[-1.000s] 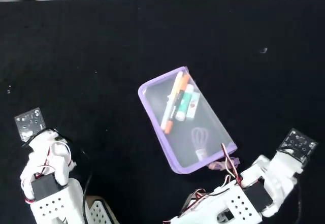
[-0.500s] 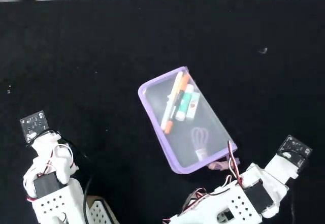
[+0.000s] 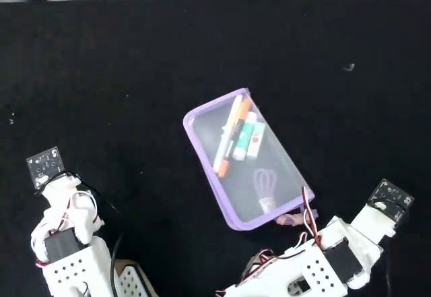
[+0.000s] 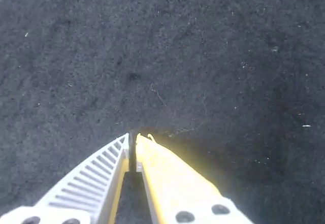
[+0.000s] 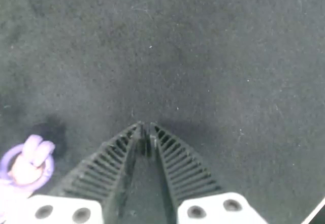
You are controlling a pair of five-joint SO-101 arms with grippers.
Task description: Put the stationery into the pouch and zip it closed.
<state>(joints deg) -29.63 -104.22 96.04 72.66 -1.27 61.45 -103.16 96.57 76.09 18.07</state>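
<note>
Clear purple-edged pouch (image 3: pixel 246 162) — zipped, flat, tilted — stationery (image 3: pixel 237 135) inside.

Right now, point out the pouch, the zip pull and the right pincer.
pouch (image 3: pixel 286 172), high view, bare clear panel.
zip pull (image 5: pixel 33 150), right wrist view, purple loop.
right pincer (image 5: pixel 144 131), right wrist view, between its shut tips.

High cam overhead — wrist cams near table (image 3: pixel 101 75); rt shares zip pull (image 5: pixel 30 159).
</note>
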